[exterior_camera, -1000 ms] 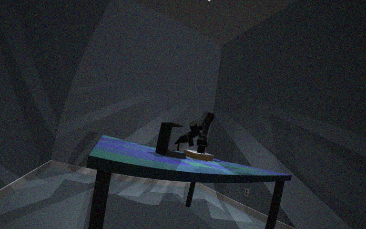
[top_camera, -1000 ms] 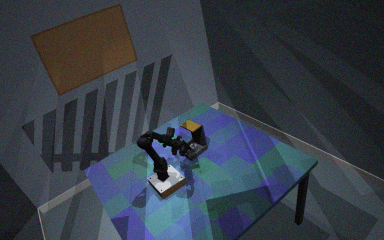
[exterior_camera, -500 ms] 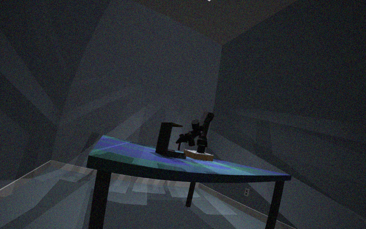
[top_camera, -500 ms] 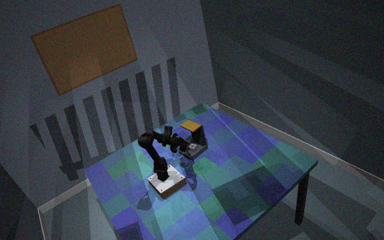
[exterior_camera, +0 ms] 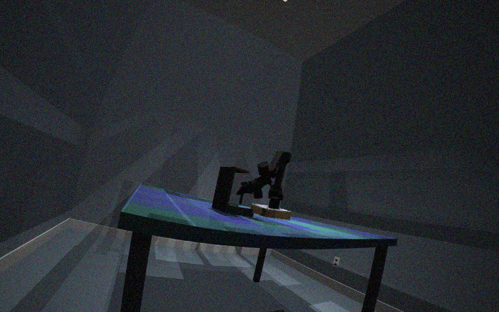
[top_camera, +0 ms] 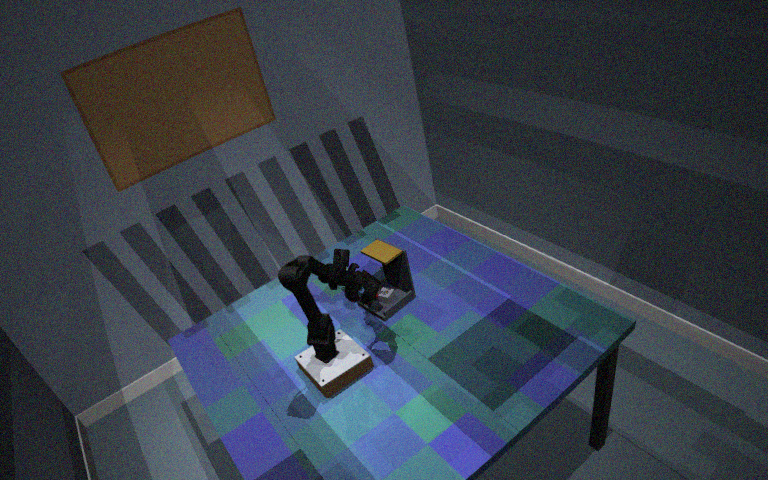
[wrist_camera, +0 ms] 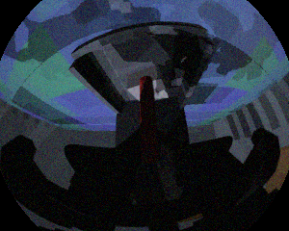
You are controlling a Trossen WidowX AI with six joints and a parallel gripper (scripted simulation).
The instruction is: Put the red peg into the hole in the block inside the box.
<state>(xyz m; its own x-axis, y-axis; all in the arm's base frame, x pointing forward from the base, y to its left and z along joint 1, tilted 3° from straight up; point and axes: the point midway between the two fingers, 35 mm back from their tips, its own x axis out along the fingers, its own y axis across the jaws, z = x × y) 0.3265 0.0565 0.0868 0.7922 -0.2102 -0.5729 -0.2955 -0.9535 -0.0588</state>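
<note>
The red peg (top_camera: 377,294) (exterior_camera: 241,199) (wrist_camera: 146,115) is held roughly upright, its lower end free. My gripper (top_camera: 372,291) (exterior_camera: 240,192) (wrist_camera: 145,131) is shut on its upper part. The box has a dark floor (top_camera: 389,309) (exterior_camera: 244,211), a back wall (exterior_camera: 222,189) and a yellow-topped roof (top_camera: 381,252) (exterior_camera: 240,169). In the exterior view the peg hangs above the box floor, below roof height. The block's white top (top_camera: 386,292) (wrist_camera: 160,89) shows behind the peg in the wrist view. The hole is hidden there, and the peg's exact place over it cannot be told.
The arm's white base plate (top_camera: 346,350) (exterior_camera: 260,208) stands on the patchwork-coloured table (top_camera: 436,410) (exterior_camera: 175,216) in front of the box's open side. The roof sticks out above the gripper's front end. The light is dim, with shadows across the table.
</note>
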